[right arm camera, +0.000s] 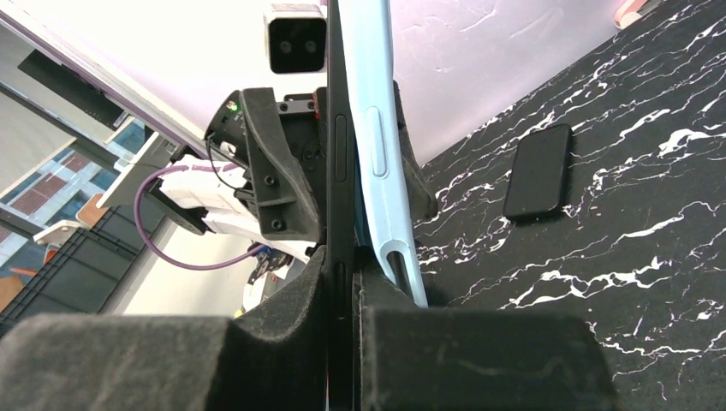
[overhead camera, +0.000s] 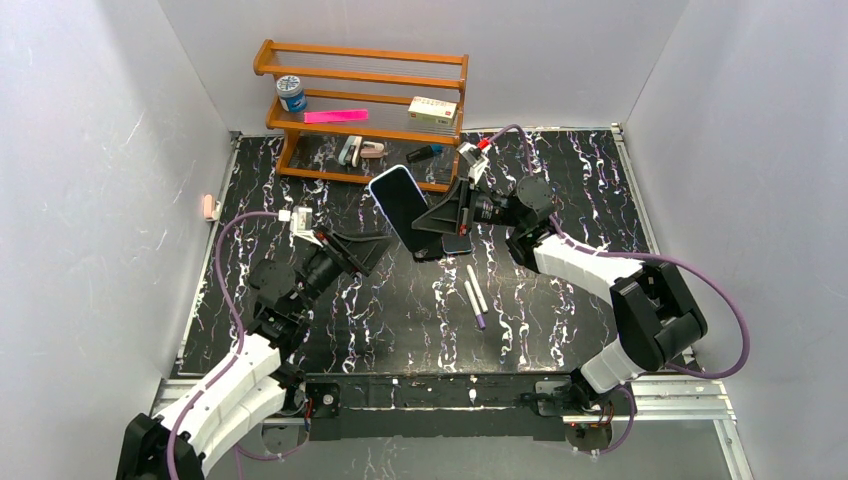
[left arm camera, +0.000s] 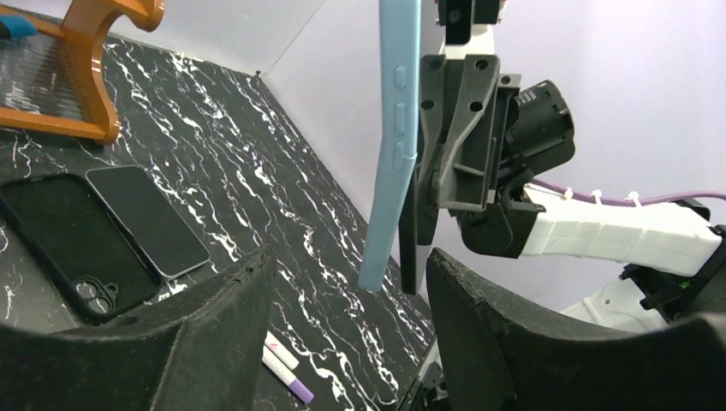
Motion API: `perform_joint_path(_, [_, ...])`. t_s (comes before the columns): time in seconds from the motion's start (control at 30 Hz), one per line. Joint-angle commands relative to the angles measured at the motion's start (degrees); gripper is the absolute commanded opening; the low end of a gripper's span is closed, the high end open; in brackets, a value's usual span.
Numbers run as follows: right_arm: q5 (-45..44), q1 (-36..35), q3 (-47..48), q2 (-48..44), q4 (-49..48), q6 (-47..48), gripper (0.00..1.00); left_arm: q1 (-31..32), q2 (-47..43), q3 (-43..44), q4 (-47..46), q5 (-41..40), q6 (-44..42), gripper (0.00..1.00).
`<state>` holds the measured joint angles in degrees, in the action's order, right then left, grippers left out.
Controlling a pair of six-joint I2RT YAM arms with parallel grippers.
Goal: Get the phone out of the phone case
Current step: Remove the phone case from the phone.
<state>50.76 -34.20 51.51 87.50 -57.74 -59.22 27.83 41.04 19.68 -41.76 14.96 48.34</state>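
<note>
I see the black marbled table (overhead camera: 590,170) carrying a wooden rack (overhead camera: 370,76), two markers (overhead camera: 477,290), a dark phone (left arm camera: 145,218) and a black case (left arm camera: 60,248).

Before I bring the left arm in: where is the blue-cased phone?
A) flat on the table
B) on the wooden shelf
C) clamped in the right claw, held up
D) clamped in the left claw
C: the right claw is shut on the blue-cased phone, holding it up on edge, while the left claw is open near it.

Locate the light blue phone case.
Top view, centre: light blue phone case held aloft in the right gripper, in front of the wooden shelf, left gripper open to its left.
</note>
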Motion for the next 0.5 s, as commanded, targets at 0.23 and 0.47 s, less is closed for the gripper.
perform_joint_path(0.23, [-1.88, 0.12, 0.17, -2.95, -8.02, -2.55, 0.01, 0.58, 3.92, 0.04, -2.67, 3.87, -0.45, 0.60])
perform_joint_path(0.47, [-1.39, 0.11, 0.33, -2.49, -9.40, -3.70, 0.01, 1.72, 7.02, 0.48, -4.14, 3.48, -0.12, 0.58])
